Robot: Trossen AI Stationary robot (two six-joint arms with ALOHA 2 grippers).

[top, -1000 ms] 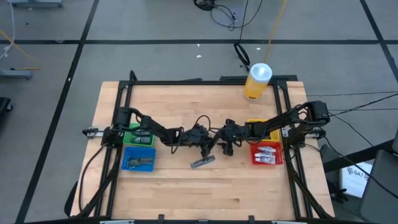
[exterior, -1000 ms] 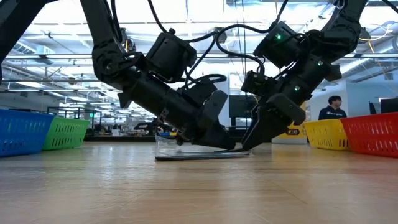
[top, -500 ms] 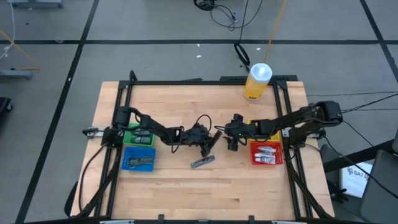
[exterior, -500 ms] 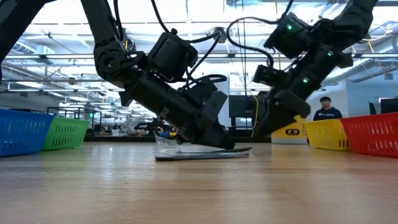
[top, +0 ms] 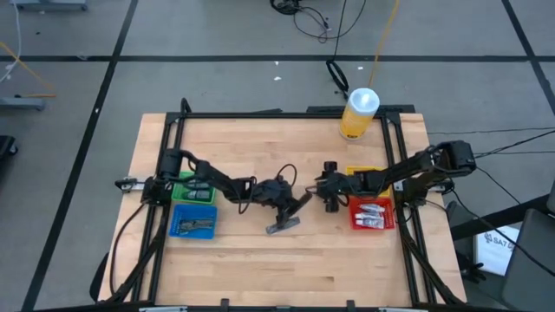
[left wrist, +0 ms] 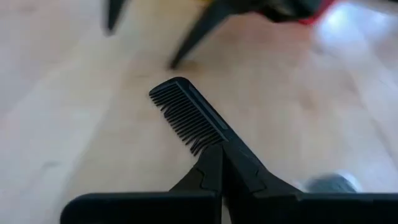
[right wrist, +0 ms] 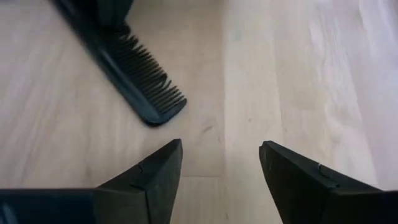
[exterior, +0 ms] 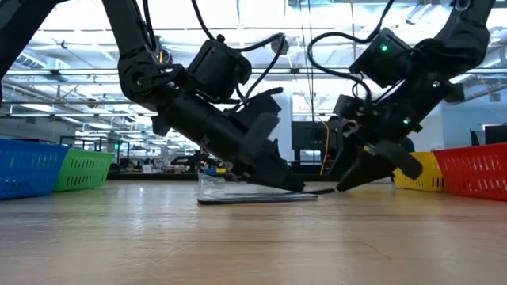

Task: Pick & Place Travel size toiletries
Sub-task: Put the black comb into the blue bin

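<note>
My left gripper [top: 293, 206] is near the table's middle, shut on a black comb [left wrist: 186, 115]. The comb's toothed end points toward my right gripper [top: 330, 201]. That gripper is open and empty, a short way toward the table's right edge; the comb's tip [right wrist: 155, 109] lies just ahead of its fingers. A grey flat packet [top: 282, 225] lies flat on the table just nearer than my left gripper. It also shows in the low view [exterior: 253, 198]. White tubes [top: 373, 217] lie in the red bin. My left gripper pinches the comb's spine [left wrist: 231, 149] between its two fingers, just behind the teeth. The fingers slant down from the table's left and lie along the comb. The toothed end sticks out ahead, low over the table; whether it rests on the wood I cannot tell.
Green bin [top: 195, 186] and blue bin [top: 192, 222] stand at the left, yellow bin [top: 360, 176] and red bin [top: 386, 224] at the right. A big yellow bottle [top: 359, 113] stands at the far edge. Bare wood lies along the near side.
My right gripper has drawn back from my left gripper and the comb, toward the table's right edge. My left gripper has moved a little toward the near side with the comb.
</note>
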